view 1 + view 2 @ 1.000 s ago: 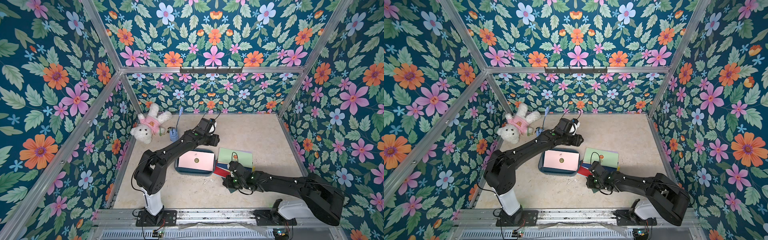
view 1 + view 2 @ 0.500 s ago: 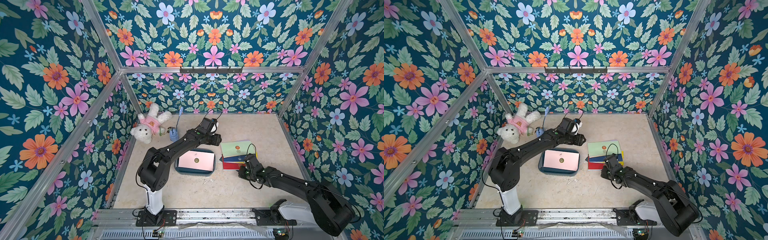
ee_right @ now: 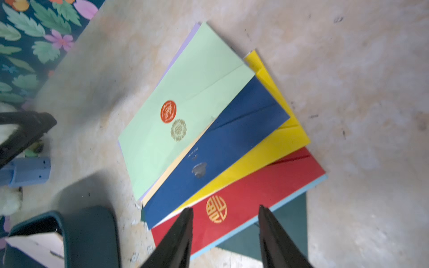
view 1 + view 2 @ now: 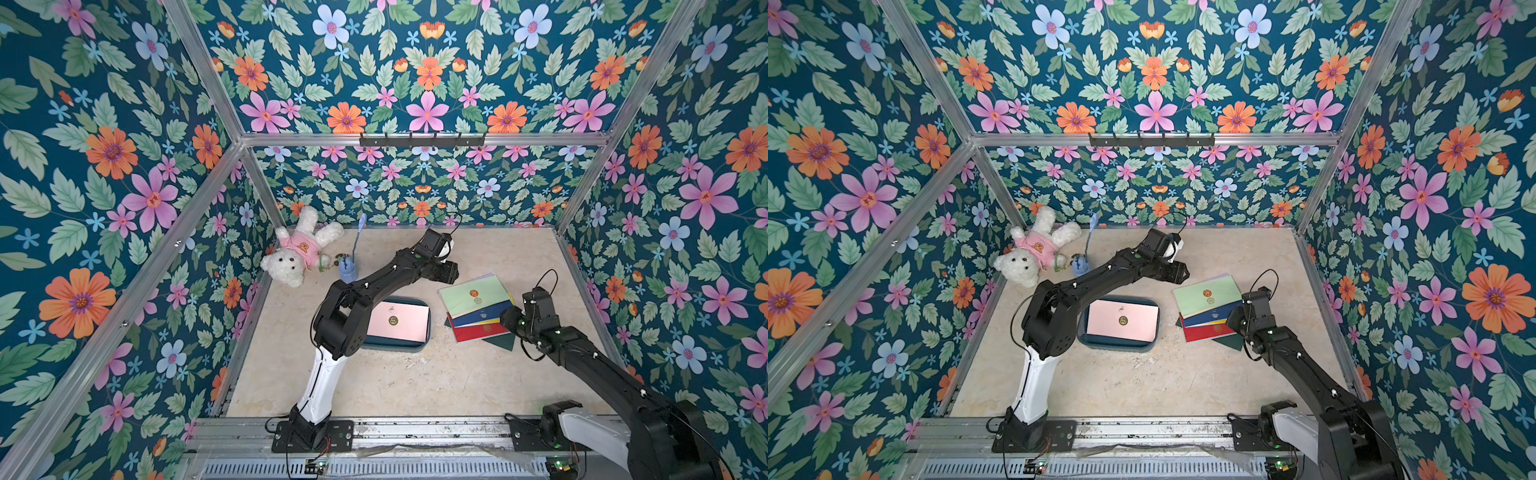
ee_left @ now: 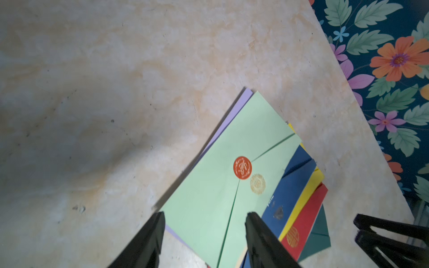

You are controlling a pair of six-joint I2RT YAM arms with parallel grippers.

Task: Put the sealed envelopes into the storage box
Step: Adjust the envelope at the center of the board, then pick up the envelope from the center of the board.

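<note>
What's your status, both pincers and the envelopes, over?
Left pincer open at light green envelope. Right pincer open at red envelope. One pink envelope in storage box; the others stacked beside it. Nothing between stack and box.

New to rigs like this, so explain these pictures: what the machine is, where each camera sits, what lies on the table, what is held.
Two robot arms stand at the front of the table, each ending in a two-fingered gripper. Two pictures look down on the booth from overhead; two come from cameras on the wrists, looking past the jaws. One pink envelope lies in the dark teal tray. Beside it sits a stack of envelopes, light green on top. A teddy bear and a light-blue cup are at the back. The left gripper and right gripper, both open, are over the stack and hold nothing.
</note>
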